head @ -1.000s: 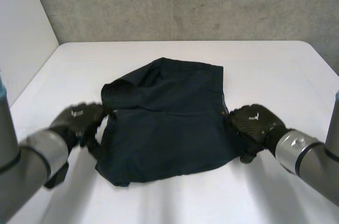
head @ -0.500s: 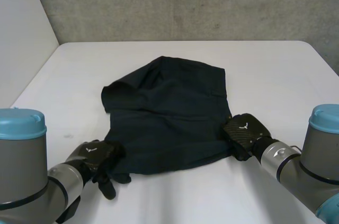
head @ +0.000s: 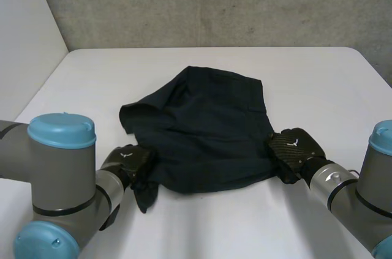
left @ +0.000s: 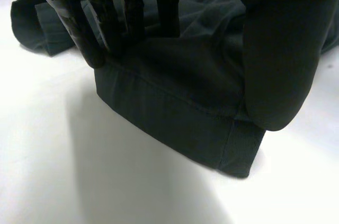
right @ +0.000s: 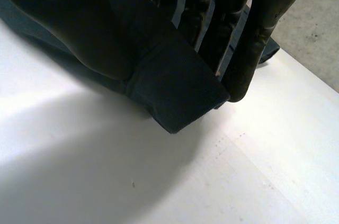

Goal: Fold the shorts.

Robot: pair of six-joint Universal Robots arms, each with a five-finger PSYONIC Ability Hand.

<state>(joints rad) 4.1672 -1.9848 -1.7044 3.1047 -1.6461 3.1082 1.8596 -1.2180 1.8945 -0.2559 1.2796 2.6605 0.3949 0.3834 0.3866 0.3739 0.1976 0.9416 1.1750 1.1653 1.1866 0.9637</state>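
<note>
Left hand (head: 130,162) grips the near left corner of the shorts (head: 202,124). In its wrist view the hem lies between the fingers (left: 132,7) and the thumb (left: 280,49). Right hand (head: 293,147) grips the near right corner the same way, with the cloth pinched between thumb (right: 69,23) and fingers (right: 254,38).

Half a second ago the left hand sits lower and nearer the desk's front edge; now it is further in, and its arm takes up more of the head view. The right hand is slightly further out to the side. A second ago both hands are beside the shorts' side edges, not at the near corners. The near edge of the shorts is now drawn in, so the cloth covers less of the desk (head: 318,81) and bunches more toward the far side, near the middle of the desk.

From the head view both hands' fingers are hidden by the cloth. A dark strip hangs just below the left hand; whether it is cloth or a finger is hard to make out. Both wrist views cut the palms off.
</note>
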